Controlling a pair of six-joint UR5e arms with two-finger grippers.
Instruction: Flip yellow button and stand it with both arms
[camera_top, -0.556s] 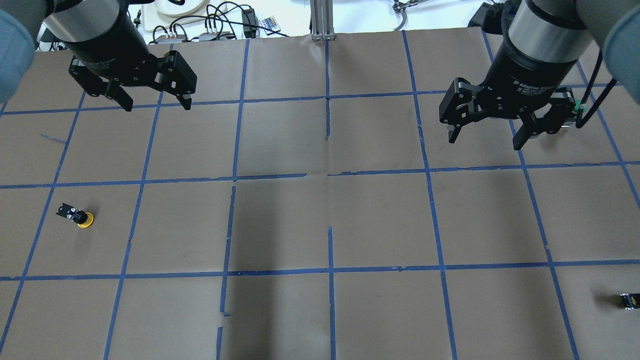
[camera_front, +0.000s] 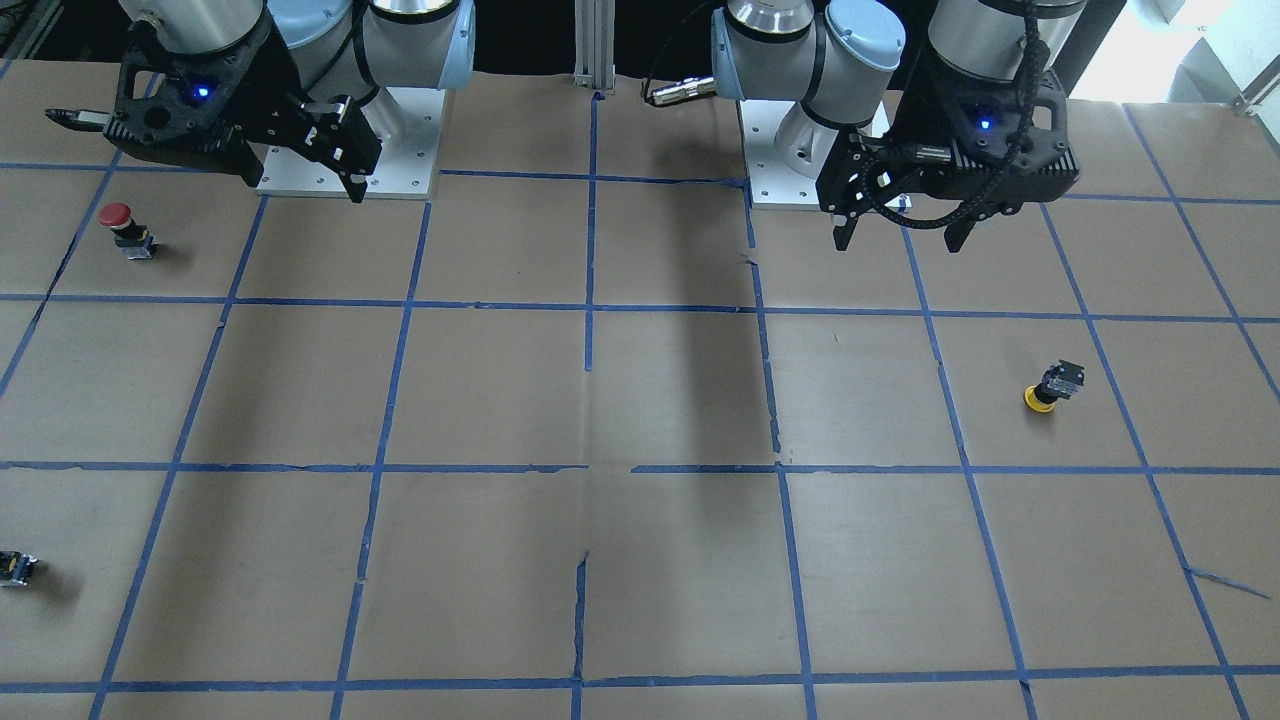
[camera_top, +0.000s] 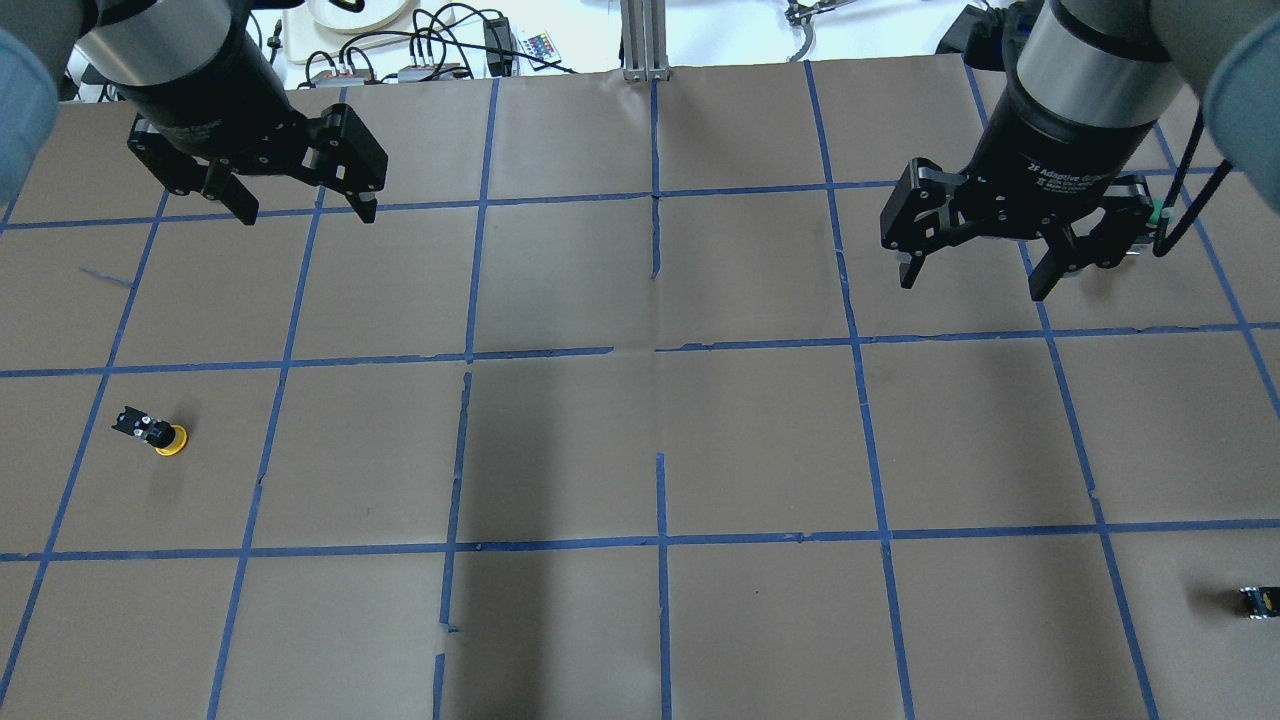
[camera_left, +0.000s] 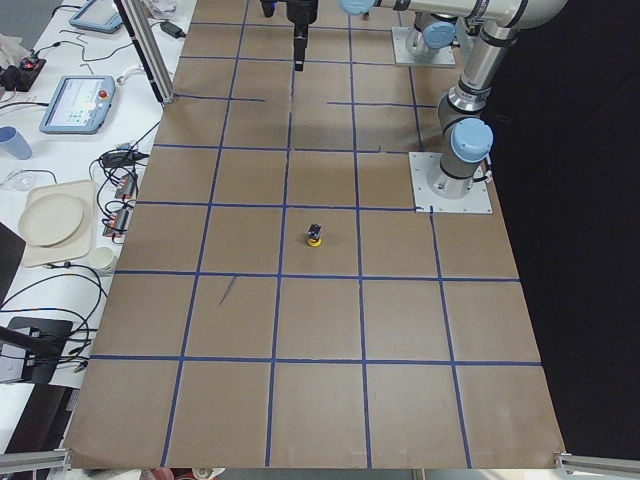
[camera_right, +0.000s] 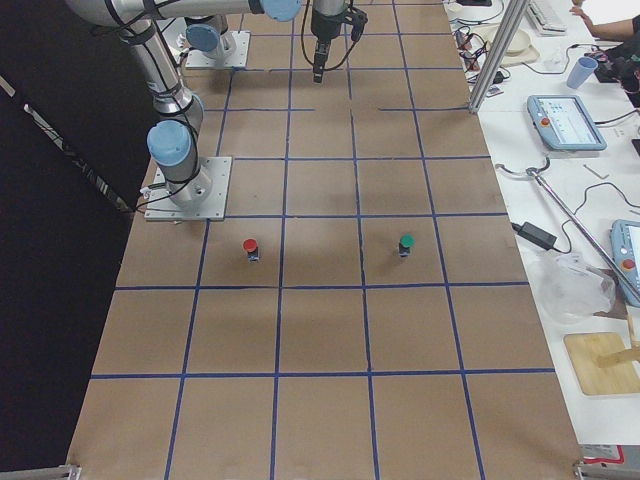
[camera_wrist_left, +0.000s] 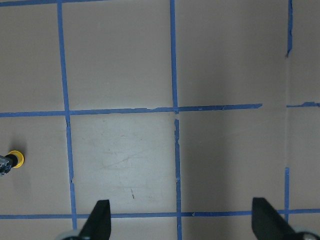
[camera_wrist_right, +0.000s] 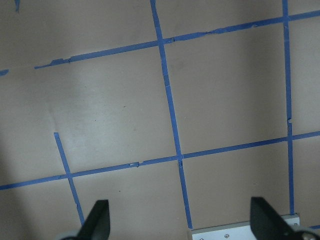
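Observation:
The yellow button stands upside down on its yellow cap, black body up, on the table's left side. It also shows in the front view, the left side view and at the left edge of the left wrist view. My left gripper is open and empty, high above the table and well away from the button; it shows in the front view and its wrist view too. My right gripper is open and empty over the right side.
A red-capped button stands near the right arm's base plate. A green-capped button stands further out. The red-capped button's dark body shows at the right edge of the overhead view. Brown paper with a blue tape grid covers the table.
My left gripper has shifted slightly left and back in the overhead view. The right gripper and the yellow button have not visibly moved.

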